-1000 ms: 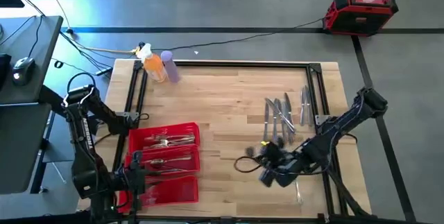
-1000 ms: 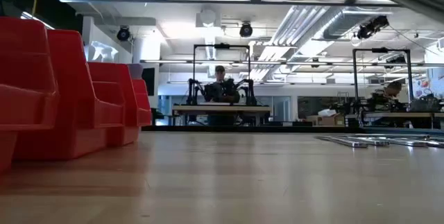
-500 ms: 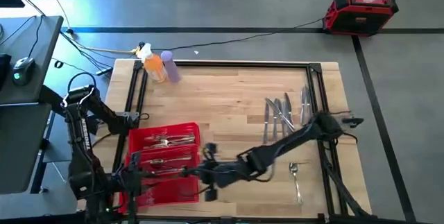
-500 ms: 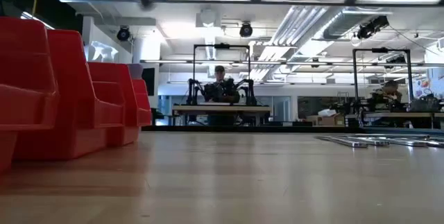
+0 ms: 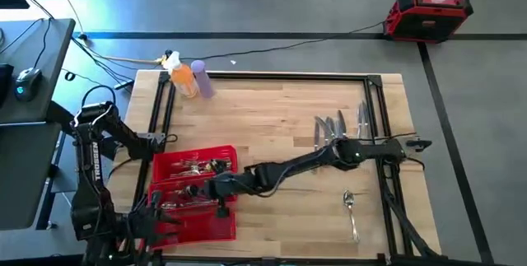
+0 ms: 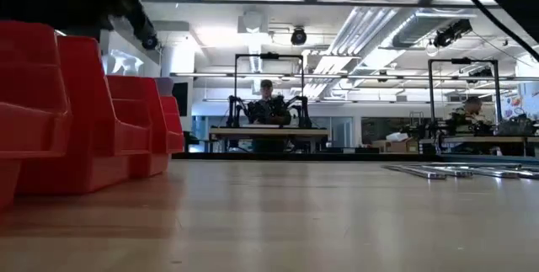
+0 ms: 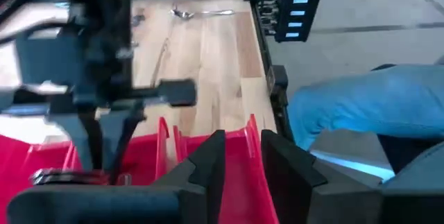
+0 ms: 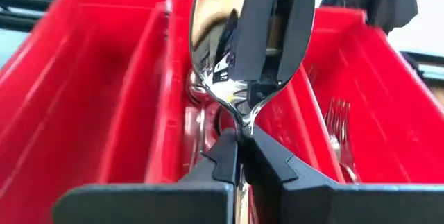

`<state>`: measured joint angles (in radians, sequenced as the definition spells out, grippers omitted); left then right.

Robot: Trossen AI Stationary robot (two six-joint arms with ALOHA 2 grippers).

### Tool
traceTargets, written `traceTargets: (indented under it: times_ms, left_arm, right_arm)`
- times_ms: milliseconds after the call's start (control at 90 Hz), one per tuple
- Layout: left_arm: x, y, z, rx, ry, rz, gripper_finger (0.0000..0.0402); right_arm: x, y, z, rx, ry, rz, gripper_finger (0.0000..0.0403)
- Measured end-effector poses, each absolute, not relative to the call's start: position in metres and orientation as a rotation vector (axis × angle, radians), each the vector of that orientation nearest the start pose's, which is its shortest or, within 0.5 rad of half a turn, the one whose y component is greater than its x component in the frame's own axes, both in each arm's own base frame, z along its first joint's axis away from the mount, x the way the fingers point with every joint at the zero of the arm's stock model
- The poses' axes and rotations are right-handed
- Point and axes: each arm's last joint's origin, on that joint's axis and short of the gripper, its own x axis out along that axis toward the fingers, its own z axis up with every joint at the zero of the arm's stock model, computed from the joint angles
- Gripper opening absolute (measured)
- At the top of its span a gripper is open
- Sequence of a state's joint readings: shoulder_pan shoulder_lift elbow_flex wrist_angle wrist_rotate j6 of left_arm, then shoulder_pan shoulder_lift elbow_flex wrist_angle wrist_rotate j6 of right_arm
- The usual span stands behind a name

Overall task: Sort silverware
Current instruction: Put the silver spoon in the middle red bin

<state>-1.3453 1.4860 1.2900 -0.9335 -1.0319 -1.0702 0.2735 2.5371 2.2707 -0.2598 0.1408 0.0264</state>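
Note:
A red tray (image 5: 206, 226) with lengthwise compartments sits at the table's near left, holding forks (image 8: 336, 130) and other silverware (image 5: 198, 168). My right gripper (image 5: 216, 196) reaches across the table and hovers over the tray's middle, shut on a shiny spoon (image 8: 243, 44). In the left wrist view the right gripper (image 7: 104, 137) points down over the tray. My left gripper (image 7: 243, 161) waits open at the tray's near left corner, with nothing between its fingers. Loose knives (image 5: 333, 134) and a spoon (image 5: 349, 202) lie flat on the table's right side. My right gripper pinches the spoon's neck (image 8: 244, 116), just behind the bowl, between its two fingers. The bowl sticks out past the fingertips; the handle is hidden behind the fingers. The spoon is lifted clear above the tray's middle compartment (image 8: 201, 120).
An orange bottle (image 5: 184, 79) and a purple bottle (image 5: 202, 81) stand at the table's far left corner. A black frame rail (image 5: 272, 74) runs along the table's edges. A person's blue-clad leg (image 7: 361, 106) shows past the table's near side. Bare wood lies between the tray and the knives.
My right gripper has swept from the table's near right toward its left edge, carrying the spoon clear of the table, and now hangs over the red tray. A spoon left on the table's right side has come into view behind it.

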Motion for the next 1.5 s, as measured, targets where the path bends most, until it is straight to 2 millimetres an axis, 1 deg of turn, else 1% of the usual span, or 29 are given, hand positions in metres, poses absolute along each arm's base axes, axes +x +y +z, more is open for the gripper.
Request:
traceTargets:
  times_ms: [78,178,311,444,633,733,1078,1167,1267,1300,1356,1411,1500]
  left_arm:
    - [0.088,-0.272,0.303,0.007,0.473,-0.018,0.0076]
    - [0.088,-0.272,0.303,0.008,0.472,-0.017,0.0076]
    - [0.088,-0.272,0.303,0.009,0.472,-0.017,0.0076]
    - [0.088,-0.272,0.303,0.009,0.472,-0.017,0.0076]
    - [0.088,-0.272,0.303,0.009,0.472,-0.016,0.0076]
    - [0.088,-0.272,0.303,0.009,0.472,-0.016,0.0076]
    - [0.088,-0.272,0.303,0.009,0.472,-0.016,0.0076]
    - [0.088,-0.272,0.303,0.009,0.472,-0.016,0.0076]
    - [0.088,-0.272,0.303,0.008,0.473,-0.016,0.0076]
    - [0.088,-0.272,0.303,0.008,0.475,-0.017,0.0076]
    - [0.088,-0.272,0.303,0.008,0.476,-0.018,0.0076]
    - [0.088,-0.272,0.303,0.007,0.475,-0.018,0.0076]
    - [0.088,-0.272,0.303,0.005,0.475,-0.017,0.0076]
  right_arm:
    - [0.555,0.142,0.193,-0.038,0.534,0.142,0.0000]
    - [0.555,0.133,0.187,-0.012,0.562,0.127,0.0000]
    - [0.557,0.127,0.187,0.012,0.563,0.126,0.0000]
    - [0.557,0.124,0.187,0.023,0.568,0.131,0.0006]
    - [0.558,0.124,0.187,0.025,0.564,0.135,0.0040]
    - [0.558,0.124,0.187,0.026,0.565,0.133,0.0052]
    - [0.558,0.123,0.187,0.025,0.566,0.132,0.0057]
    - [0.556,0.123,0.196,0.008,0.591,0.135,0.0057]
    - [0.547,0.132,0.223,-0.024,0.627,0.156,0.0057]
    - [0.541,0.139,0.234,-0.027,0.619,0.169,0.0057]
    - [0.528,0.155,0.244,-0.039,0.645,0.198,0.0057]
    - [0.512,0.175,0.248,-0.043,0.715,0.214,0.0057]
    - [0.483,0.206,0.238,-0.049,0.908,0.182,0.0057]
